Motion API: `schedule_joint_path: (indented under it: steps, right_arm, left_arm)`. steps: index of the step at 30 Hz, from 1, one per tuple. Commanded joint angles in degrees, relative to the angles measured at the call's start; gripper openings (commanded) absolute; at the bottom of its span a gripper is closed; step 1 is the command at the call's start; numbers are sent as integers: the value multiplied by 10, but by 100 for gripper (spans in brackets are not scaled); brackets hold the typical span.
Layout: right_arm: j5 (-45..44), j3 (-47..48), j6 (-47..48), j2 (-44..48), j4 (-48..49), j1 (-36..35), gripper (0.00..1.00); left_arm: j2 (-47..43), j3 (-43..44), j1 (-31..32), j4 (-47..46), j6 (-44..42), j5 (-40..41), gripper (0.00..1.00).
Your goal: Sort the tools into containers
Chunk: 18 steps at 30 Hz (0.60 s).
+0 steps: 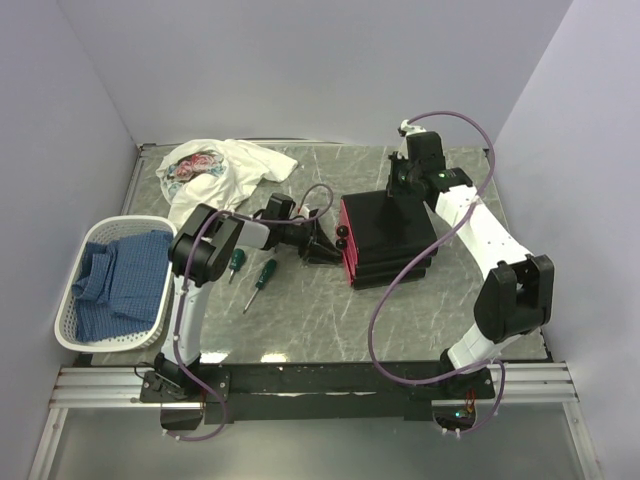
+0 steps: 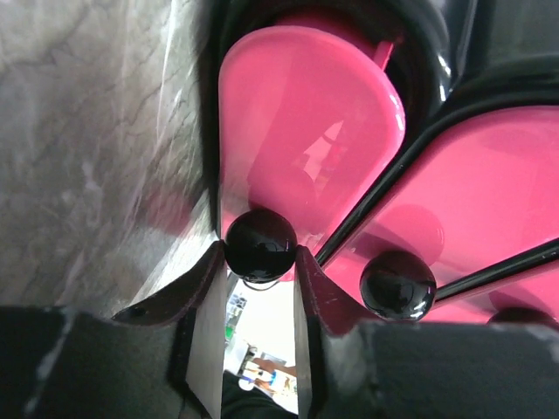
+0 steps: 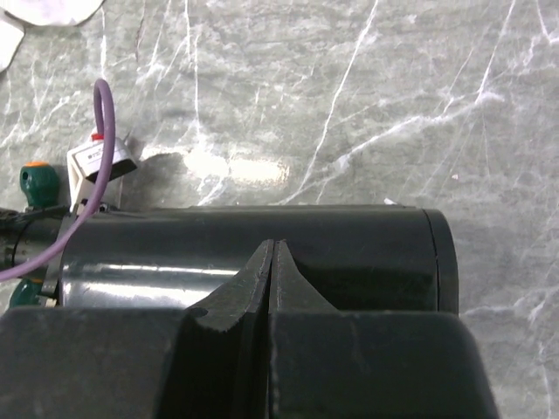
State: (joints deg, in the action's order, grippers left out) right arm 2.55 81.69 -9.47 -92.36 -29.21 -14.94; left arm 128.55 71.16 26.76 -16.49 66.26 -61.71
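Drawer knob [image 2: 260, 241] in left gripper [image 2: 259, 255] (snug)

A black boxy drawer unit [image 1: 395, 238] is set right of centre on the table, its pink-red drawer fronts [image 2: 306, 131] turned toward the left of the frame. Glossy round black knobs are carried on the fronts; one knob [image 2: 260, 243] is pinched between the fingers of the left end effector [image 2: 260, 262]. Two green-handled screwdrivers [image 1: 236, 262] [image 1: 267, 271] are laid flat left of the unit, near each other, shafts angled toward the lower left
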Motion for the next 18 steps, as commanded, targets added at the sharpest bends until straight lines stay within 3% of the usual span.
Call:
schedule_joint_path:
  steps: [1,4,7,18]
  right_arm:
    - [-13,-50,17,-51,-182,3,0]
    - [-15,-52,16,-54,-183,3,0]
    - [-17,-59,17,-53,-181,3,0]
    - [-37,-30,25,-56,-167,3,0]
  left_arm:
    - [-19,-7,-9,4,-12,-7,20]
    - [-40,-15,-28,57,-54,1,7]
    - [-66,-30,-47,104,-92,10,3]
    - [-109,-44,-95,163,-153,33,1]
